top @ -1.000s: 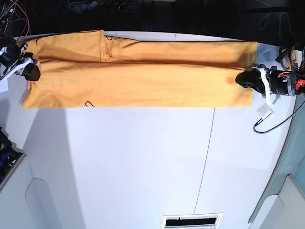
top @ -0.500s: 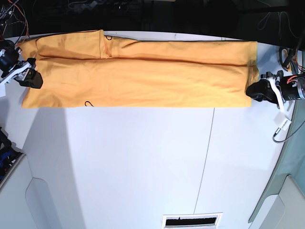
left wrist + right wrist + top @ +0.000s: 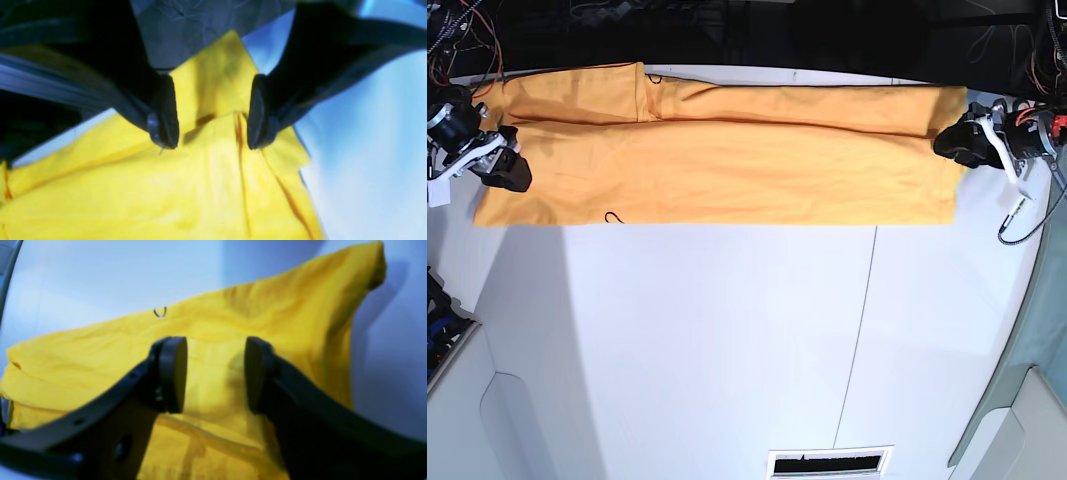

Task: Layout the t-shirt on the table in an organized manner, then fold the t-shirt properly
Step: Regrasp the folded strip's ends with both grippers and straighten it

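No text, label, brand, number or sign can be read in any view. The t-shirt [image 3: 717, 160] shows only a small dark loop-shaped mark near its lower edge and another near the neck, neither of which forms a letter or figure. The table [image 3: 727, 340] is plain white with just a thin dark seam line.
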